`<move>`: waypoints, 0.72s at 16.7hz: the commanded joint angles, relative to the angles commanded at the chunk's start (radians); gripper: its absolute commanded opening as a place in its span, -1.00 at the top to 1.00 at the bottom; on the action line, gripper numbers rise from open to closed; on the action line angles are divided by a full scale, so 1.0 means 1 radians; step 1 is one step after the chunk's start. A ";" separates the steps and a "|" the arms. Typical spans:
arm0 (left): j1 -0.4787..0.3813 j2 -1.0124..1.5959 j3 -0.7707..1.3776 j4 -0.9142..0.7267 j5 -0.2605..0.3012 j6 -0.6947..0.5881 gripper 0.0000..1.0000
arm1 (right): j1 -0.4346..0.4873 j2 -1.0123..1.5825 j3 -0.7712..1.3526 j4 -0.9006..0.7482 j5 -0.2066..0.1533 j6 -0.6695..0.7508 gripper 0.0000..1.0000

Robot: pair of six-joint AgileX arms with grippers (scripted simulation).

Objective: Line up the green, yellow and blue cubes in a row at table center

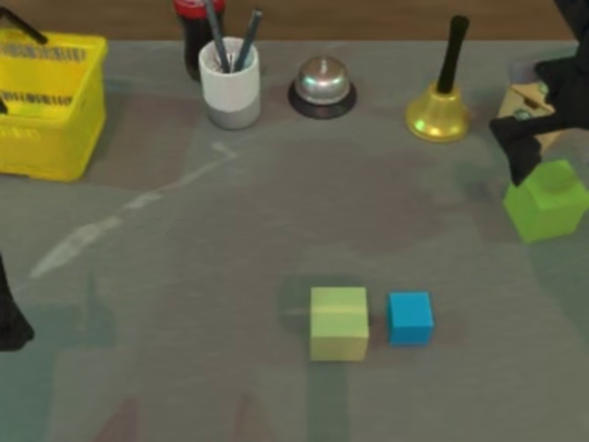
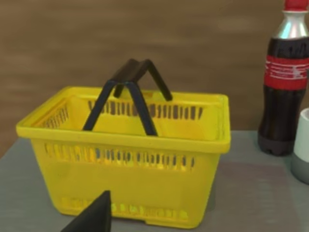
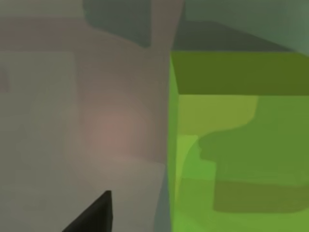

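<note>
The lime-green cube (image 1: 548, 201) rests near the table's right edge. My right gripper (image 1: 531, 149) hovers open just above its far-left corner, not holding it. In the right wrist view the green cube (image 3: 236, 145) fills one side, with only one dark fingertip (image 3: 96, 215) showing beside it over bare table. The pale yellow cube (image 1: 339, 322) and the smaller blue cube (image 1: 409, 318) sit side by side at table centre with a narrow gap between them. My left gripper (image 1: 11, 322) is parked at the left edge, open, one fingertip (image 2: 94, 217) in view.
A yellow basket (image 1: 46, 101) (image 2: 130, 164) stands at the back left. Along the back are a cola bottle (image 1: 191, 28) (image 2: 285, 82), a white pen cup (image 1: 230, 83), a service bell (image 1: 322, 85) and a brass hand bell (image 1: 440, 110). A tan cube (image 1: 525, 103) lies behind the right gripper.
</note>
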 joint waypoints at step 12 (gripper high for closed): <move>0.000 0.000 0.000 0.000 0.000 0.000 -1.00 | -0.001 0.080 -0.179 0.264 0.001 0.000 -0.85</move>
